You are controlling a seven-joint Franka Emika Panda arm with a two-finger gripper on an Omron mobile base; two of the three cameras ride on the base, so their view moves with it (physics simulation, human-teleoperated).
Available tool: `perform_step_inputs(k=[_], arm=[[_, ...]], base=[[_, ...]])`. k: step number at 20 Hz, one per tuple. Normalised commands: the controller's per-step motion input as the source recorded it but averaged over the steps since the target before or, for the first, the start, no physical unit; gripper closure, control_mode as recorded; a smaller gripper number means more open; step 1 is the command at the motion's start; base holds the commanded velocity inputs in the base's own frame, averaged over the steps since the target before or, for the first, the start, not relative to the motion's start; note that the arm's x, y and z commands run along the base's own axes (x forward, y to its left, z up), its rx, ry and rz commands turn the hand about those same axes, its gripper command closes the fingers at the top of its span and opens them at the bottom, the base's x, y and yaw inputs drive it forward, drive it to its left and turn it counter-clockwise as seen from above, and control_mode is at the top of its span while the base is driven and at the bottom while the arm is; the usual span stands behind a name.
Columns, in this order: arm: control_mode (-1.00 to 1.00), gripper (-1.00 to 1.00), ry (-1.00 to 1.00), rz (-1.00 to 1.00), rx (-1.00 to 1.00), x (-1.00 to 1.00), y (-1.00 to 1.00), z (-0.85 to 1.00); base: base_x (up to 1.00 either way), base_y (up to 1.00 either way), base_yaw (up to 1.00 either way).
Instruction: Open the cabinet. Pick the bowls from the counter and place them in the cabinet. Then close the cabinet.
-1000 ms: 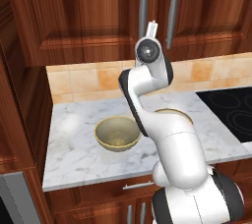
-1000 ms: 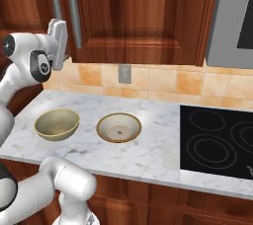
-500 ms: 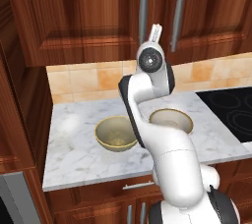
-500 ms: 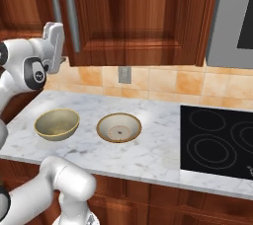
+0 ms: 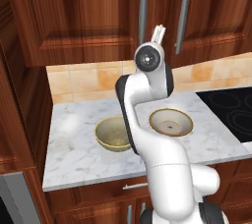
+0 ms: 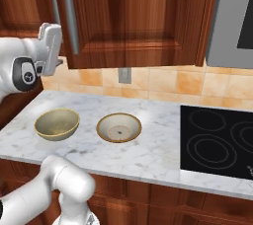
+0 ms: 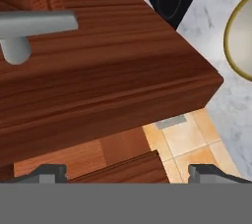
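Left base view: the white arm rises in front of the counter [image 5: 74, 139] and lifts the gripper [image 5: 158, 32] up against the lower part of the cabinet [image 5: 88, 16], close to its two long silver bar handles [image 5: 142, 12]. The right door is partly open; the left one is shut. From this side the arm's elbow overlaps the right edge of the deep bowl [image 5: 114, 133] and partly blocks the marble between it and the shallow bowl [image 5: 171, 122].

From the right base view the two bowls sit side by side on the marble, apart from each other, the deep one on the left. A black stovetop [image 6: 217, 140] lies well to their right, and a grey wall outlet [image 6: 124, 75] is set in the tan tile backsplash [image 6: 163, 81] just below the cabinet. A grey appliance [image 6: 232, 17] hangs above the stovetop.

In the hand view the two dark fingertips [image 7: 49, 173] stand wide apart with nothing between them, under the cabinet's bottom edge; one bar handle shows at upper left, probably the nearer door's. No writing or labels can be read anywhere.
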Motion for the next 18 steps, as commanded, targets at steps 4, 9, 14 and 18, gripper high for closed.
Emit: perform_step_inputs(k=[4,9,14,18], arm=[[-1.00,-1.00,0.00,-0.19,0.42,-0.37,-1.00,0.01],[-1.00,-1.00,0.00,-0.15,0.42,-0.41,-1.00,0.01],[-1.00,-1.00,-0.08,-0.08,0.44,-0.39,-1.00,0.00],[-1.00,-1.00,-0.25,-0.01,0.45,-0.38,-1.00,-0.04]], base=[[0.00,0.00,0.00],[0.00,0.00,0.00],[0.00,0.00,0.00],[0.00,0.00,0.00]])
